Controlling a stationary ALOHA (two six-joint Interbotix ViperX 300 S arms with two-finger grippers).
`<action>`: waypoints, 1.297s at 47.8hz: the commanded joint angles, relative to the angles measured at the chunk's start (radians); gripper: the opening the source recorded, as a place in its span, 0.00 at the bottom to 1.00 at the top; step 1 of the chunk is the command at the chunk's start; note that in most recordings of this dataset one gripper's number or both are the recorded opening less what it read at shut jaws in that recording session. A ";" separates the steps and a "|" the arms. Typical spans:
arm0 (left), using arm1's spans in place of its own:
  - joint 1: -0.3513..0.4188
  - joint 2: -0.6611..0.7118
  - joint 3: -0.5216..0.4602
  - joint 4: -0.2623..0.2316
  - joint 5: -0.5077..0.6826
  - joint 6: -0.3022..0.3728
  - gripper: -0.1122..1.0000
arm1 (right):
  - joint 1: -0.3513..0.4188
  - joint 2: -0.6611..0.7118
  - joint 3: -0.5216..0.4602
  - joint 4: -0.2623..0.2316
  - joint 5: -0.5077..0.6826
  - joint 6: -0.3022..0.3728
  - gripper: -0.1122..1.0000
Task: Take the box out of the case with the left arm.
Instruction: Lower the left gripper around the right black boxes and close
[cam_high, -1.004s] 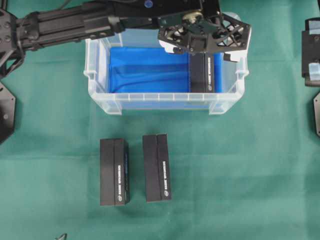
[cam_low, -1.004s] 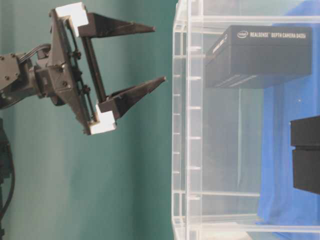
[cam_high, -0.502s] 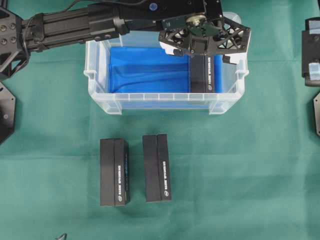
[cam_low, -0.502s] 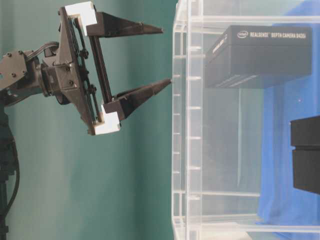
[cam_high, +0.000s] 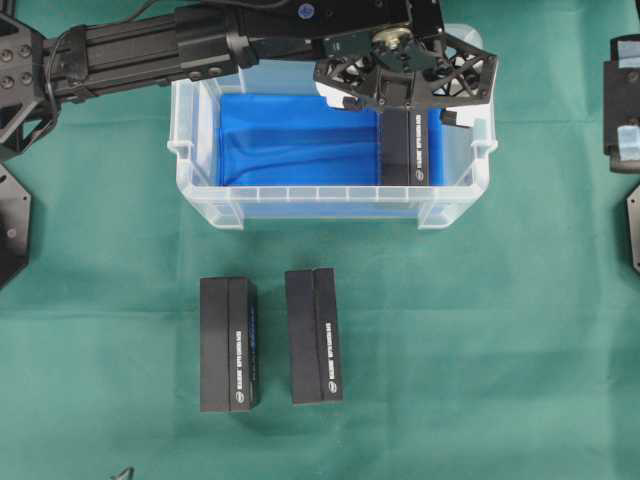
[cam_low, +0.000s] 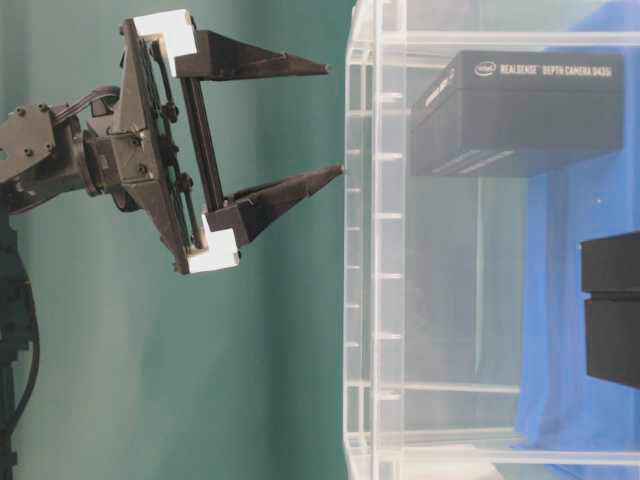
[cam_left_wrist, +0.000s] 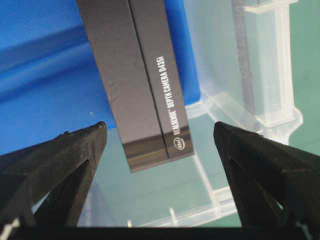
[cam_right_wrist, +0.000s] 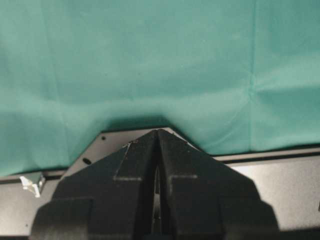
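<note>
Black left gripper (cam_high: 408, 78) (jaws spread) hangs over the box (cam_high: 408, 148).

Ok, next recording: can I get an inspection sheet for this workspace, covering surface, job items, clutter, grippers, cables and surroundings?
Surface: green cloth, lightly creased.
Job's things: large clear plastic rectangular case with blue lining; one long black cardboard box with white lettering lies inside at its right end, ungripped.
Clutter: two matching black boxes lie side by side on the cloth in front of the case, apart from each other.
Grippers: left gripper open, poised above the box in the case, fingers straddling it without contact; right gripper shut, parked over the cloth.
Cables: a dark cable behind the left gripper.
Surroundings: dark metal brackets at the left and right edges, metal rail along the cloth's edge.
</note>
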 joint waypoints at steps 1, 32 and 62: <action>0.003 -0.023 -0.012 0.000 -0.005 -0.002 0.89 | -0.002 0.002 -0.009 0.003 -0.002 0.000 0.11; 0.002 -0.023 -0.011 0.002 -0.005 -0.006 0.89 | 0.000 0.002 -0.009 0.008 0.000 0.000 0.11; 0.009 -0.028 0.097 0.018 -0.098 -0.021 0.89 | -0.002 0.002 -0.009 0.008 0.000 0.000 0.11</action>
